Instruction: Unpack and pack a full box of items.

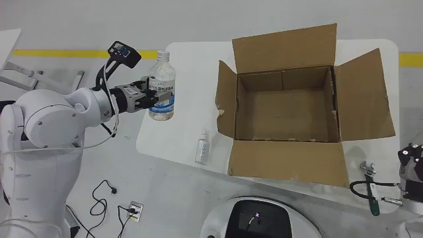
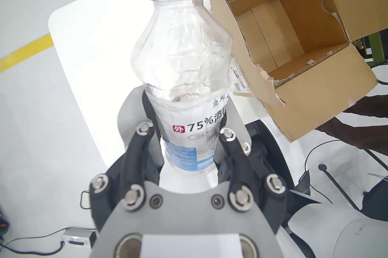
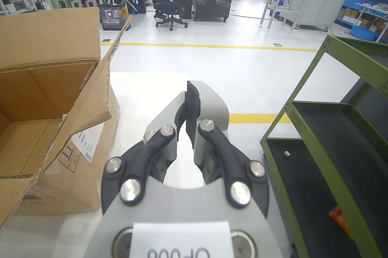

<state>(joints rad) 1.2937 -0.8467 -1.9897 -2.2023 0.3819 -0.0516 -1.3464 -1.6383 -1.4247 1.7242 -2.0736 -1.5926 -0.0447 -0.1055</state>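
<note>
Left gripper (image 2: 185, 122) pinched a clear bottle (image 1: 162, 89) at its label; long axis roughly upright, cap up, over the table's (image 1: 188, 63) left edge, apart from the open box (image 1: 287, 116); right gripper (image 3: 188, 107) was pressed together, empty.

I count one cardboard box (image 1: 284, 112), one white table (image 1: 192, 59) and one green cart (image 3: 307, 71). Bottles come to two: one large clear bottle (image 1: 162, 86) and one small bottle (image 1: 202, 151).
</note>
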